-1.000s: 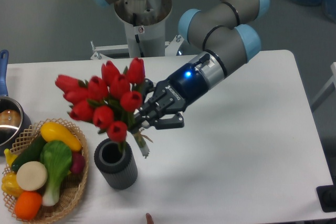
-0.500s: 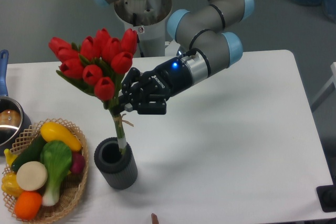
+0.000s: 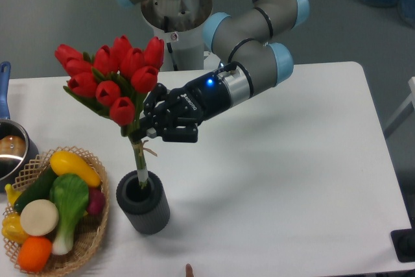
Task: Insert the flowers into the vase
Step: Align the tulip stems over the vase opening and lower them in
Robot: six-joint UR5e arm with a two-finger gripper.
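Observation:
The flowers [image 3: 110, 79], a bunch of red tulip buds with green leaves, stand nearly upright over the vase [image 3: 143, 203]. Their pale green stems reach down into the round mouth of that dark grey ribbed cylinder at the table's front left. My gripper [image 3: 148, 132] is shut on the stems just below the buds, a hand's width above the vase's rim. The black fingers come in from the right, with the arm stretching back to the upper right.
A wicker basket [image 3: 91, 238] of toy vegetables sits just left of the vase. A metal pot with a blue handle [image 3: 5, 77] is at the far left edge. The robot's base [image 3: 175, 17] stands behind the table.
The gripper has moved left and turned the bunch from tilted to nearly upright. The stem ends have gone from beside the vase's rim into its mouth.

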